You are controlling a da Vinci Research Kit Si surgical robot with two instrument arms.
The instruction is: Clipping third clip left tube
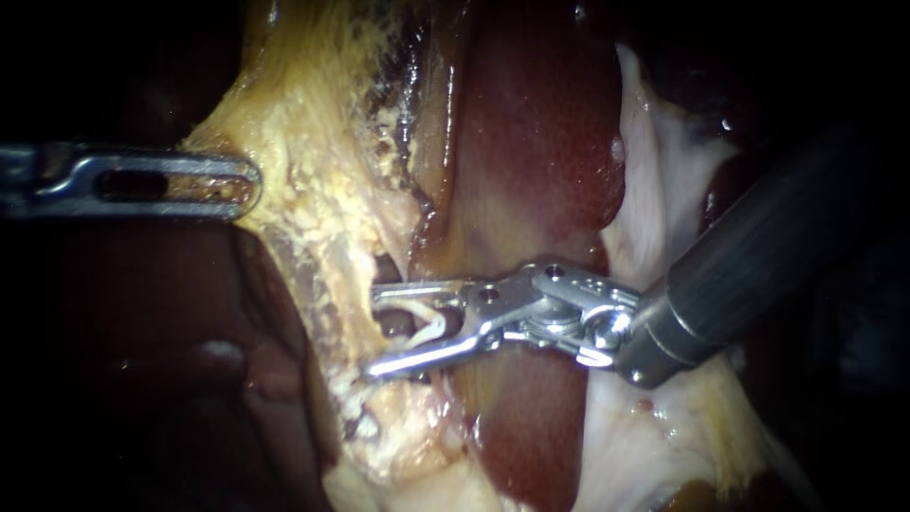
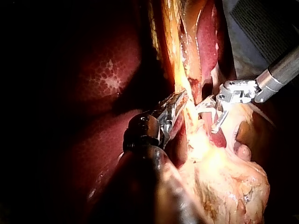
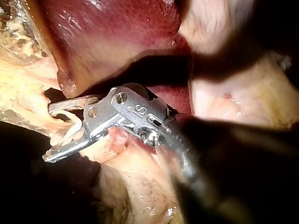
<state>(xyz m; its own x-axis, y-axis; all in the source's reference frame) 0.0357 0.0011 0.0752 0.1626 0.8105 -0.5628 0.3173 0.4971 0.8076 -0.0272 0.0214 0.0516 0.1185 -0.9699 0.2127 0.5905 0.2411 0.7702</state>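
My right instrument (image 1: 374,332) reaches in from the right, its two jaws spread wide around a white V-shaped clip (image 1: 428,322) seated between them. Both jaws straddle a thin pale tube (image 1: 391,327) at the edge of the yellow fatty tissue (image 1: 313,190). In the right wrist view the clip (image 3: 70,128) sits against that pale tissue, between the jaws of the right instrument (image 3: 49,133). My left instrument (image 1: 248,182) comes in from the left. Its slotted jaws are shut on the yellow tissue's edge and hold it taut, as the left wrist view (image 2: 180,100) also shows.
Dark red liver (image 1: 540,142) lies behind the right instrument's jaws, and another dark lobe (image 1: 142,379) fills the lower left. Pale glistening tissue (image 1: 664,190) lies beside and under the right instrument's shaft (image 1: 758,246).
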